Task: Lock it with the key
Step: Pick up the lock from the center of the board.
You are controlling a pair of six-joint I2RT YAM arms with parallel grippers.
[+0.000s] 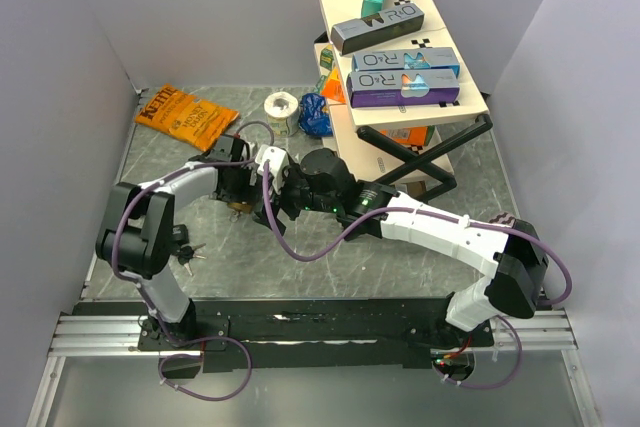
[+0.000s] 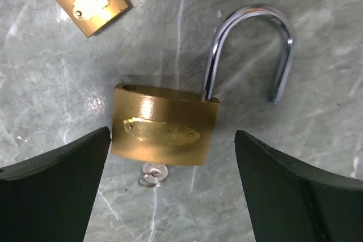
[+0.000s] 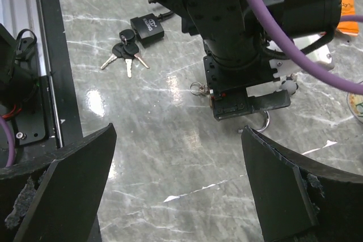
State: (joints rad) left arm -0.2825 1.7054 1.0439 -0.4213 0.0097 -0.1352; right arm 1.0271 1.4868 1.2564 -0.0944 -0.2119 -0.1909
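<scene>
Tabletop (image 1: pixel 400 267) of grey marbled material is seen beneath both arms. At far left an orange crisp bag (image 1: pixel 186 115) is laid flat. Near the left arm's base, a small black padlock (image 3: pixel 147 28) and black-headed keys (image 3: pixel 126 50) are found just beside each other. The left gripper (image 2: pixel 172 137) is held with its dark fingers spread apart, flanking a brass padlock (image 2: pixel 164 126) laid flat on the table. Its chrome shackle (image 2: pixel 255 43) is swung open. A small silver key (image 2: pixel 152 174) is seen at the body's bottom edge; whether it is seated cannot be told. The right gripper (image 3: pixel 178 134) is likewise held spread and empty.
</scene>
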